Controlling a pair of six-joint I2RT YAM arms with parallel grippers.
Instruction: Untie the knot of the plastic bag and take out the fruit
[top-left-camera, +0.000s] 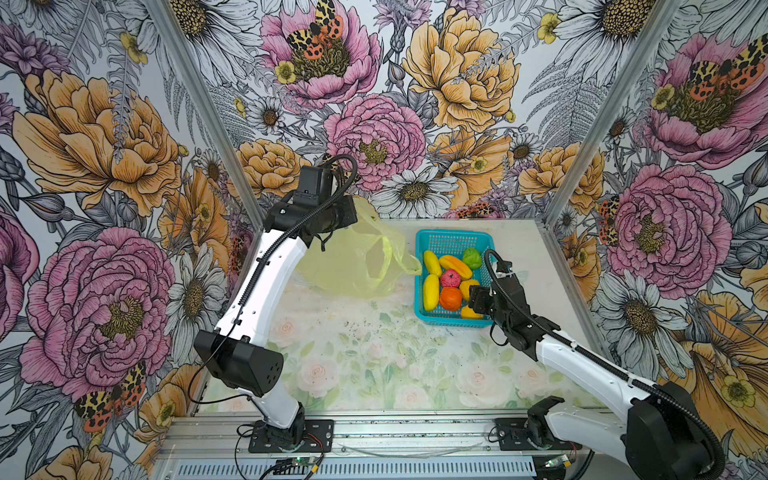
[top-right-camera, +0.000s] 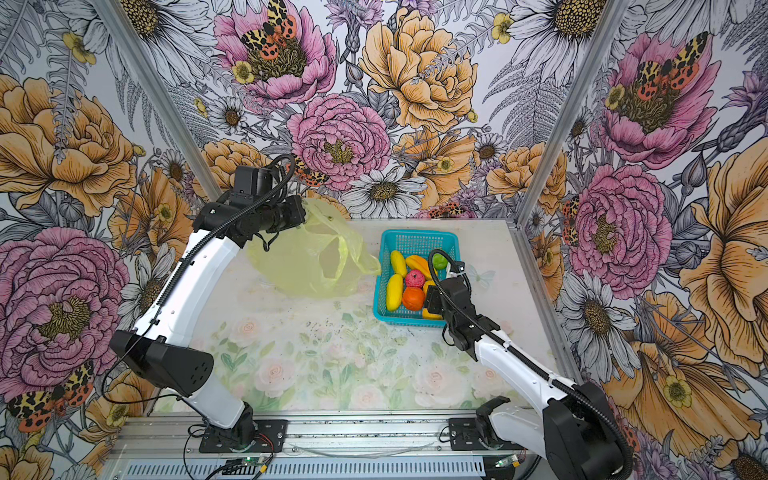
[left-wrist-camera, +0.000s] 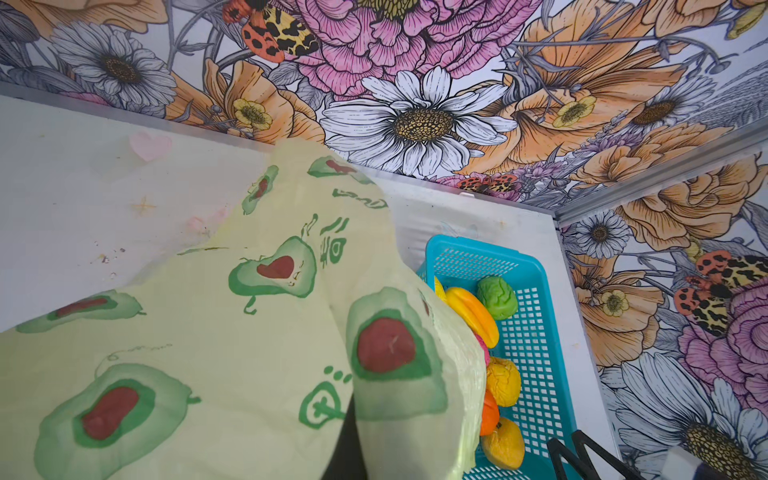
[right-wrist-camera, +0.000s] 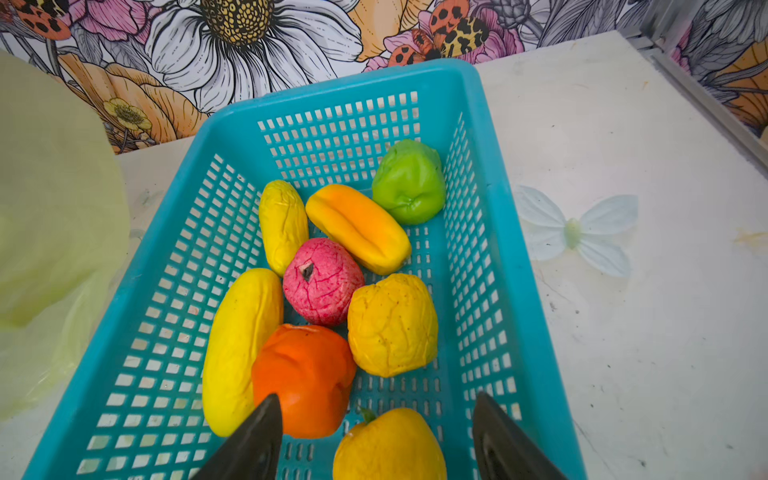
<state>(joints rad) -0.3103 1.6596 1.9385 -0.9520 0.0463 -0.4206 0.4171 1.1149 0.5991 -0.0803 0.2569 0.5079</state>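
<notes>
The yellow-green plastic bag (top-left-camera: 353, 266) hangs slack near the back edge of the tabletop (top-left-camera: 353, 353), its top pinched in the closed left gripper (top-left-camera: 351, 218), lower folds resting on the surface; the fruit (right-wrist-camera: 320, 282), eight pieces, lies in a teal basket (right-wrist-camera: 345, 79) just beside it, toward the back right corner; the right gripper (right-wrist-camera: 374, 399) hovers over the basket's near end, jaws spread wide and empty.

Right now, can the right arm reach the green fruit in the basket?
Probably yes. The right pincer hovers open over the basket, the green fruit lies uncovered ahead, and the plastic bag is off to the side.
</notes>
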